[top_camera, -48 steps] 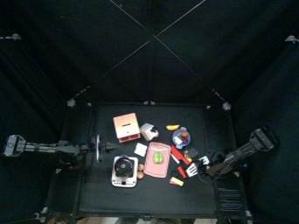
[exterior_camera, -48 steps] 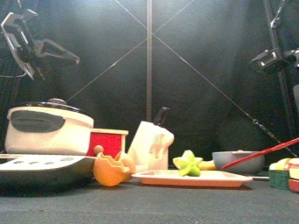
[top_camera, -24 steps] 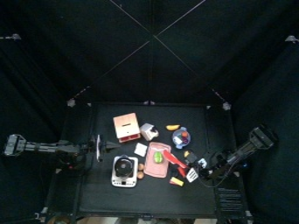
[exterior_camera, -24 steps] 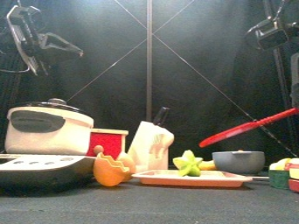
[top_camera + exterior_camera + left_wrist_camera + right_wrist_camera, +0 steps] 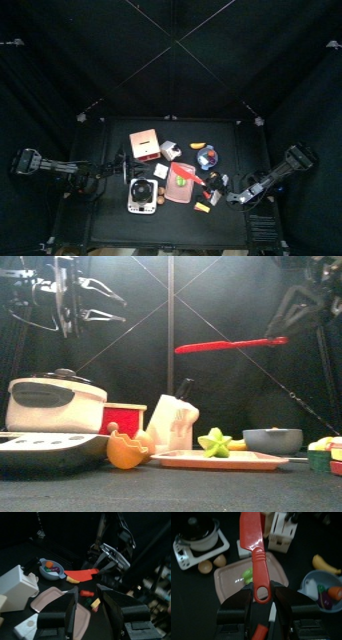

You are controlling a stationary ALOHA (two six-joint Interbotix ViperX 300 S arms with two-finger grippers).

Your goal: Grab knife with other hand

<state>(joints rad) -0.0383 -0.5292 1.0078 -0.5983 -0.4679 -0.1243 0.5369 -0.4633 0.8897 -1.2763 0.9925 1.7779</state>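
The red knife (image 5: 230,345) hangs level, high above the table. My right gripper (image 5: 286,336) is shut on its handle; the right wrist view shows the jaws closed on the handle (image 5: 261,579), with the blade (image 5: 252,531) pointing away over the pink tray (image 5: 236,579). My left gripper (image 5: 107,304) is open and empty, high at the left, apart from the knife. In the left wrist view the knife's blade (image 5: 81,574) lies ahead of the open left gripper (image 5: 87,592), and the right gripper (image 5: 107,556) holds it from beyond.
On the table stand a rice cooker (image 5: 54,402), a red box (image 5: 126,416), a white knife block (image 5: 170,422), the pink tray (image 5: 221,460) with green food, a bowl (image 5: 271,439) and a cracked toy egg (image 5: 127,450). A banana (image 5: 327,562) and another egg (image 5: 211,562) lie nearby.
My right gripper has lifted the knife from low at the right up and leftward toward the middle. My left gripper has moved right, toward the knife.
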